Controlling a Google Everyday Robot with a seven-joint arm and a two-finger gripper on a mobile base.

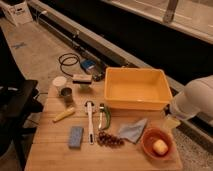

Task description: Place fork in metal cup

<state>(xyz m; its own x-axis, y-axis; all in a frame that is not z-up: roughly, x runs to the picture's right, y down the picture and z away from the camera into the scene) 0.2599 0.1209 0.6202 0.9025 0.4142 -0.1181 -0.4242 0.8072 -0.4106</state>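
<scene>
Hand (171, 122) hovers at table's (50, 150) right edge; metal cup (66, 93) well apart.

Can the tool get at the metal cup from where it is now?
Probably, but not straight: the tool hangs at the table's right edge, open and empty, while the metal cup stands far left by the white cup, with the yellow bin partly between.
</scene>
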